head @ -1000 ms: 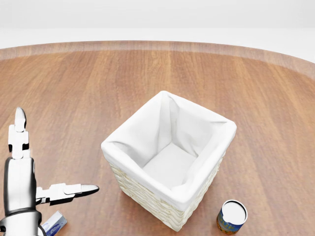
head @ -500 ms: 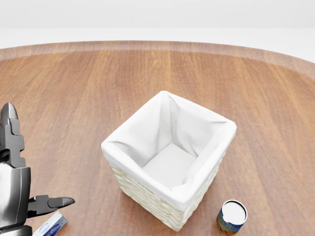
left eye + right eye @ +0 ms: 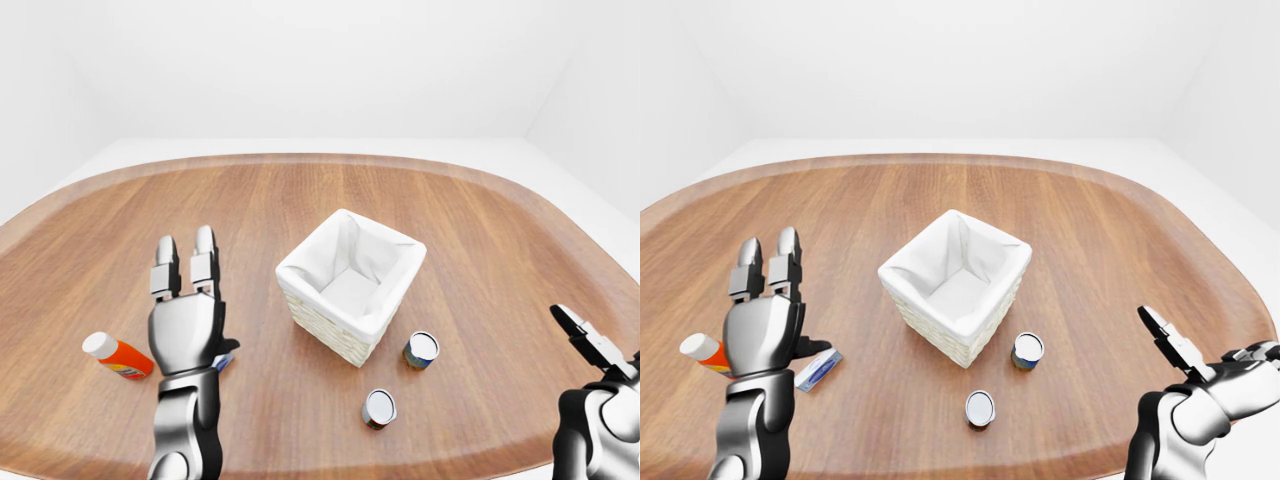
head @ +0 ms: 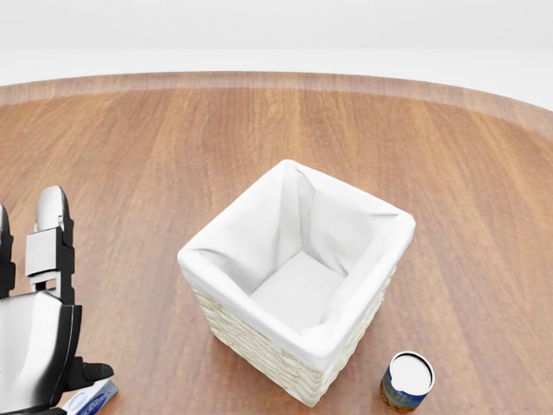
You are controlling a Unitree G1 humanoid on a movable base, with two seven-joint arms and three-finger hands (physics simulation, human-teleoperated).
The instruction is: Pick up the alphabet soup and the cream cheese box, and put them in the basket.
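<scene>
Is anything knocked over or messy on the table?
Nothing looks tipped: the orange bottle stands upright near the left hand. The two cans stand upright, the basket sits straight and empty, and the small blue box lies flat. Nothing is spilled.

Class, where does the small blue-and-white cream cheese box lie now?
In the right-eye view the small blue-and-white cream cheese box lies at lower left on the wooden table, just beside the open left hand.

Both hands' fingers (image 3: 205, 262) extended, apart
</scene>
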